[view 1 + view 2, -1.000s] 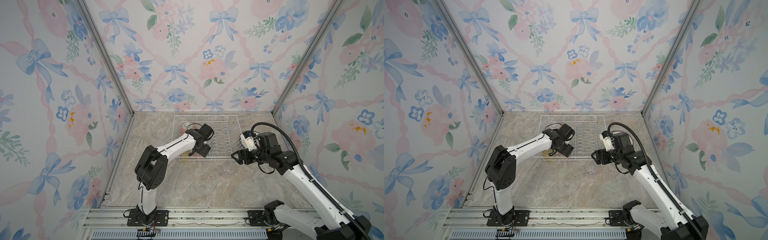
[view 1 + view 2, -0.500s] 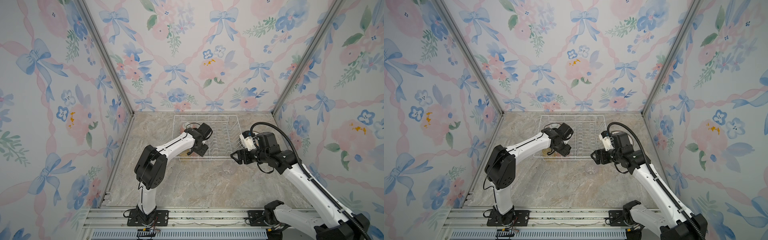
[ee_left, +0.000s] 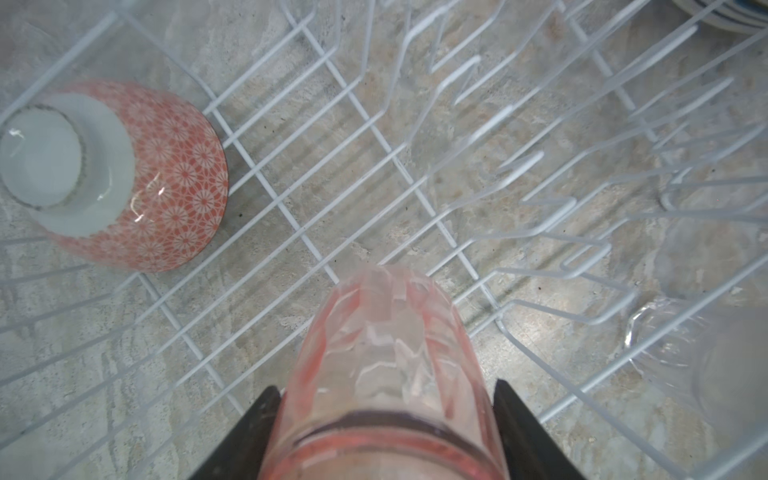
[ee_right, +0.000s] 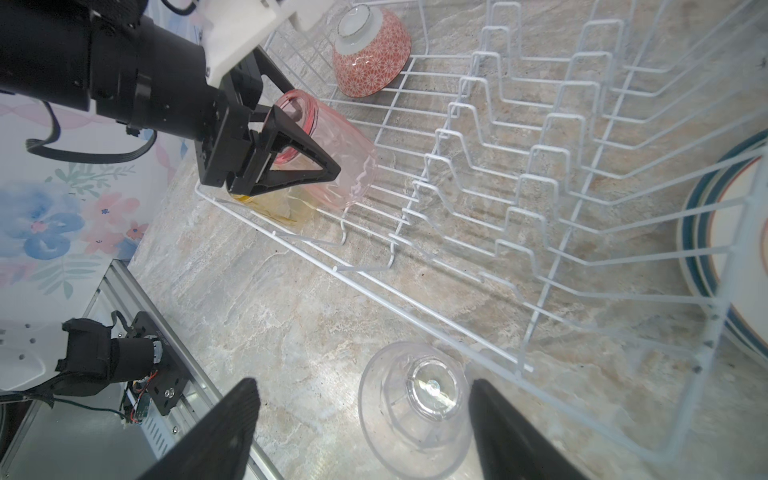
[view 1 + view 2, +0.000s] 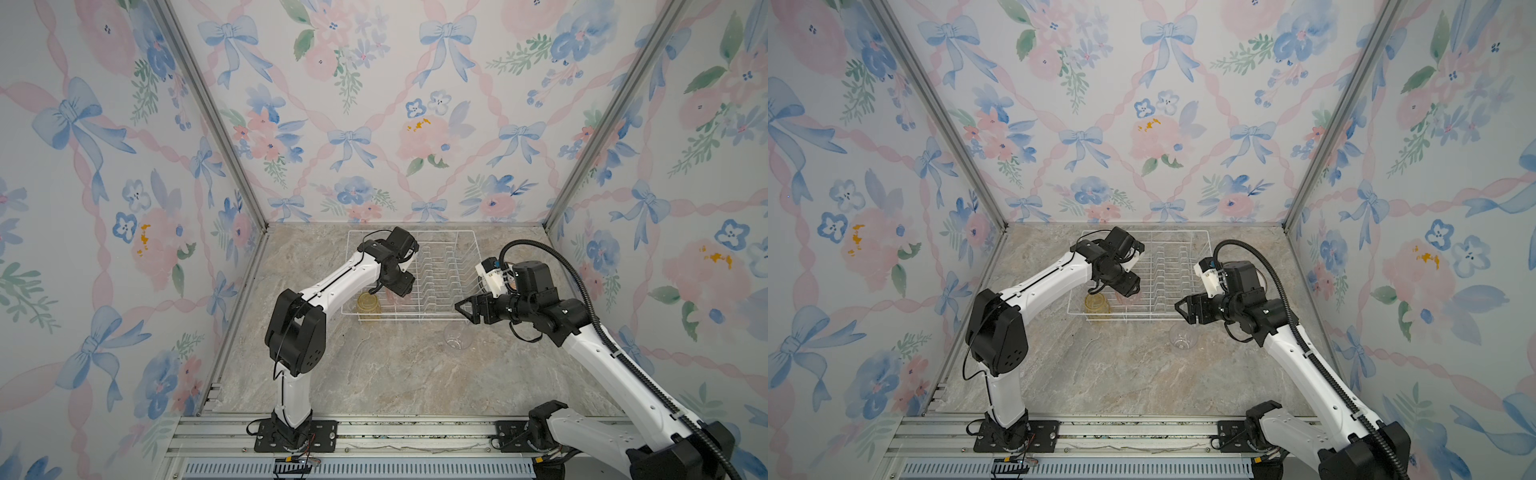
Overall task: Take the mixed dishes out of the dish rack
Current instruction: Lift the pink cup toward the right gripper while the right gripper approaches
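Pink faceted glass tumbler is rising tilted over the near-left part of the white wire dish rack, and I have my left pincer clamped on it. Just left of it is the yellow tumbler. The upturned red patterned bowl is toward the rack's far left. My right pincer hangs open over the clear tumbler, which is on the marble worktop just outside the rack's near edge.
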